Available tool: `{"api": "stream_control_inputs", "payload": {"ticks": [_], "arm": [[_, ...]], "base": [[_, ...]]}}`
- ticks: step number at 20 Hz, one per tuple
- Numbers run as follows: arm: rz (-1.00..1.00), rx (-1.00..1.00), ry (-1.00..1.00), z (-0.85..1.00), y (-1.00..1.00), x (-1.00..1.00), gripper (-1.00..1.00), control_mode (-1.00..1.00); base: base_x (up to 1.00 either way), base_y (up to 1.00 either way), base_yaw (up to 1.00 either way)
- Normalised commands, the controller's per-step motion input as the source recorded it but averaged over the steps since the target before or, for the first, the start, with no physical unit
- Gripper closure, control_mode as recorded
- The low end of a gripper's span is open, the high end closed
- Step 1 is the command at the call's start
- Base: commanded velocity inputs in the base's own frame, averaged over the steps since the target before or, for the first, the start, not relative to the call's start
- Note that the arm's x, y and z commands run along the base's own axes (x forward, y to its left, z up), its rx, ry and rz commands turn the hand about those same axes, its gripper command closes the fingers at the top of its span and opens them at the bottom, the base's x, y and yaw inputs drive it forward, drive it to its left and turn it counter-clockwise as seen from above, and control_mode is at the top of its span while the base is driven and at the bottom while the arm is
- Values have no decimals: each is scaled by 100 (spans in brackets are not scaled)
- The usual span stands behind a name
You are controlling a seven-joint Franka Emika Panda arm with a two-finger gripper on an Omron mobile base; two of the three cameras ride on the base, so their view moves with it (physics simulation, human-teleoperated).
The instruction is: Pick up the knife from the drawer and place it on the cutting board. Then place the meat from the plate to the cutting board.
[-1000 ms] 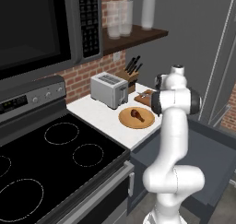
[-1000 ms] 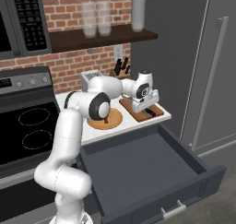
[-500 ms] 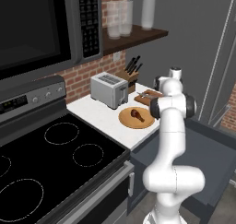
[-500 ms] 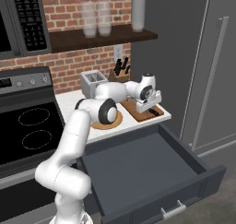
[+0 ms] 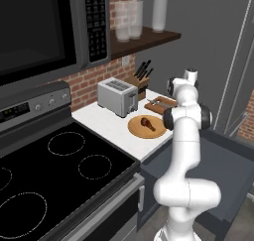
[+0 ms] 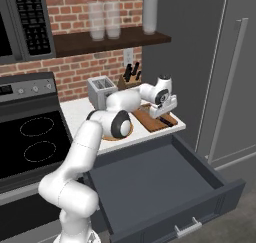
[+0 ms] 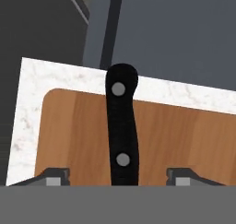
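The knife [image 7: 121, 131] is seen lying flat on the cutting board [image 7: 73, 140], its dark riveted handle running lengthwise between the two fingertips [image 7: 55, 176] of the pincer [image 7: 119, 177], which are spread well apart to either side and touch neither the handle nor each other; the pincer is thus released, with nothing grasped. In the hand view the butt of the handle reaches just past the board's edge onto the white marbled counter [image 7: 32, 103]. In the right base view the pincer [image 6: 166, 107] is held just above the cutting board [image 6: 148, 121], which lies at the counter's right end, close to its front edge, with the dark handle of the knife [image 6: 166, 121] showing on it near the right corner. The drawer [image 6: 165, 182] is pulled wide open below the counter's front edge, its silver bar handle [image 6: 188, 228] at the front. In the left base view the plate [image 5: 147, 127] is set on the counter between the toaster [image 5: 118, 96] and the front edge, just beside the cutting board [image 5: 159, 104], and the meat [image 5: 146, 121] rests on the plate near its middle. A wooden knife block [image 5: 140, 83] stands against the brick wall at the counter's back edge, behind the board. The stove top [image 5: 54, 180] adjoins the counter's left end.
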Motion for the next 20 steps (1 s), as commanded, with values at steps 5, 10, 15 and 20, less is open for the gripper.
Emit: {"api": "stream_control_inputs", "payload": {"ticks": [5, 10, 15, 20], "arm": [[0, 0, -20, 0, 10, -54, -100, -100], [0, -3, -20, -26, 55, -100, -100, -100], [0, -2, -15, -13, 69, -100, -100, -100], [-1, 0, -6, 70, 64, -73, -100, -100]], "base": [[0, 0, 0], [0, 0, 0], [0, 0, 0], [0, 0, 0]]}}
